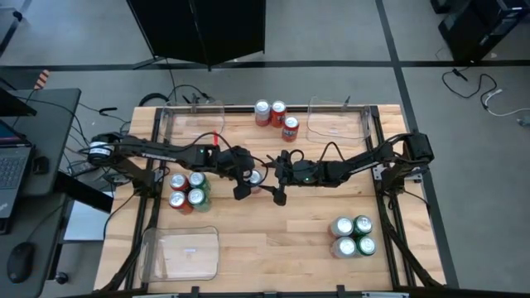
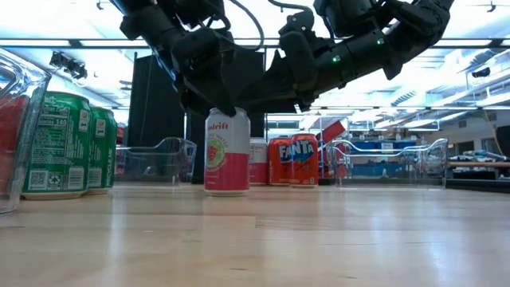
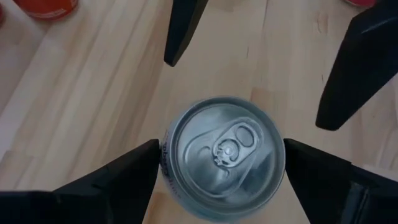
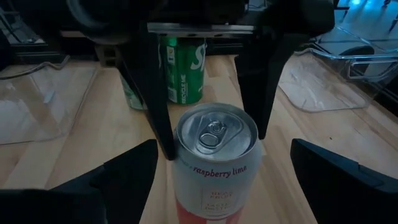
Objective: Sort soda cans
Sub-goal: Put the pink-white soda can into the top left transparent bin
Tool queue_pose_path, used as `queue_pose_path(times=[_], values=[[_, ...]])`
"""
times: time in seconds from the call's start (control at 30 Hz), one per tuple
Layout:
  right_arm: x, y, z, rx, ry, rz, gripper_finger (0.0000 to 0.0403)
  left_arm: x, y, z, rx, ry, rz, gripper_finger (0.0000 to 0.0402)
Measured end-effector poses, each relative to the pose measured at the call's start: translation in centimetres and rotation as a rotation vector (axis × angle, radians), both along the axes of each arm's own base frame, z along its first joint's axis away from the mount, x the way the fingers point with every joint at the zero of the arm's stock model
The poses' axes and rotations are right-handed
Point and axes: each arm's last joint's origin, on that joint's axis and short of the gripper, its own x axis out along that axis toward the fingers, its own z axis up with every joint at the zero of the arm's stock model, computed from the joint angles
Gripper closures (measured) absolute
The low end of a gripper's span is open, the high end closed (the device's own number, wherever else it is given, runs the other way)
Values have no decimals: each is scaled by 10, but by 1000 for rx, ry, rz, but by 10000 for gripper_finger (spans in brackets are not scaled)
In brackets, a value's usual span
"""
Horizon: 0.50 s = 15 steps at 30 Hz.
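A silver-white soda can (image 1: 255,176) with a pink label stands upright on its base in the middle of the table (image 2: 227,151). My left gripper (image 1: 250,175) comes down onto it from above and is shut on it (image 3: 222,163). My right gripper (image 4: 221,186) reaches in from the table's right, open. Its fingers stand wide apart on either side of the same can (image 4: 214,162) and touch nothing. Other cans stand in groups: two red ones (image 1: 275,117) and a white-and-pink one at the far edge, red and green ones (image 1: 188,191) on the left, green and silver-white ones (image 1: 354,236) at the near right. My left gripper pinches the can between its two fingers (image 3: 140,174), one on each side of the upper wall just below the rim (image 3: 165,163). The fingers (image 4: 157,112) point down from above. The can stays upright with its base on the table (image 2: 227,190).
Clear plastic trays lie at the far left (image 1: 195,114), far right (image 1: 335,121) and near left (image 1: 182,252) of the table. In the low view, two red Fanta cans (image 2: 291,159) stand behind the held can and green cans (image 2: 60,143) to its left. Bare wood lies toward the near edge (image 1: 273,248).
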Motion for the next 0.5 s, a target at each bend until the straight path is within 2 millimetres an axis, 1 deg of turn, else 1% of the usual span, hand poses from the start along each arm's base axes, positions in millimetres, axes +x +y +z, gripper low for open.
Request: queue_pose_path(times=[0.13, 0.23, 0.33, 0.43, 0.5], values=[[0, 0, 0, -7, 3, 3, 50, 5, 0, -5, -5, 1, -6, 65], [0, 0, -1, -10, 13, 2, 50, 8, 0, -8, -1, -5, -4, 75], [0, 0, -2, -11, 17, -1, 50, 9, 1, -7, 11, -12, 9, 99], [-1, 1, -2, -12, 21, -1, 54, 6, 4, -4, 30, -13, 27, 137], [-1, 2, -2, -18, 22, -1, 57, 0, 10, 0, 40, 8, 50, 141]])
